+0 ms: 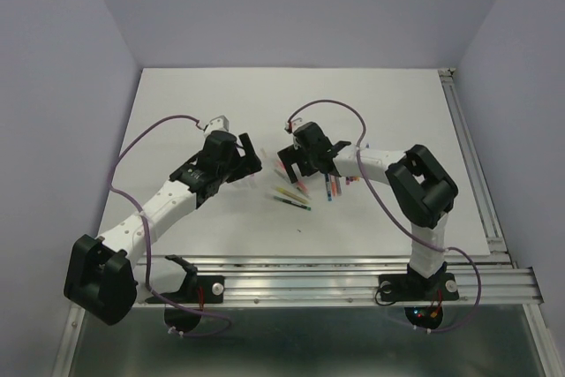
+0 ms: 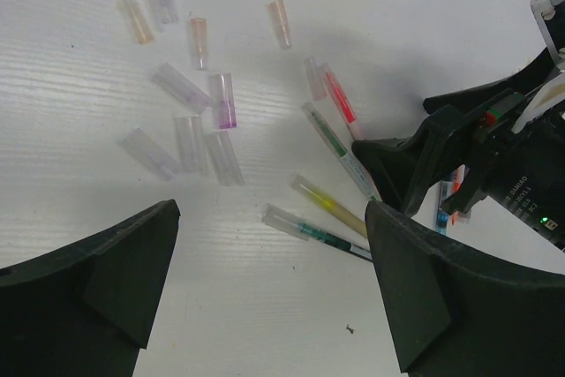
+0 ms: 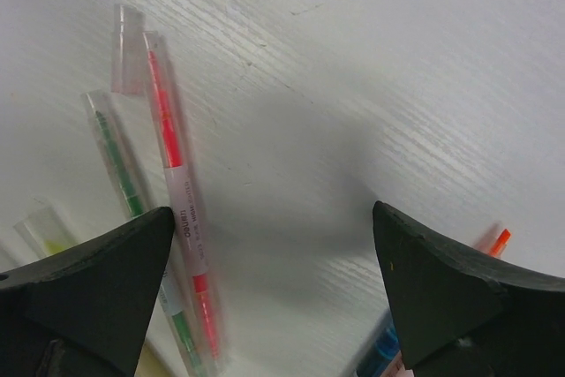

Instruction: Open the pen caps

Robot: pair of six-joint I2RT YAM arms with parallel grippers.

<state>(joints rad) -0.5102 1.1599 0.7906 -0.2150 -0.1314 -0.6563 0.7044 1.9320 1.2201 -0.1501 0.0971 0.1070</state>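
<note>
The left gripper (image 2: 269, 245) hung released, jaws wide and empty, over the table (image 2: 424, 6). Loose caps (image 2: 223, 100) lay scattered ahead of it, mostly toward the finger on the left of its wrist view, none touching it. A few pens (image 2: 328, 207) lay ahead, nearer its other finger. The right gripper (image 3: 274, 218) was spread and empty too. A red pen (image 3: 177, 192) lay just beside the left finger in its view, with one cap (image 3: 128, 50) beside the pen's far end.
</note>
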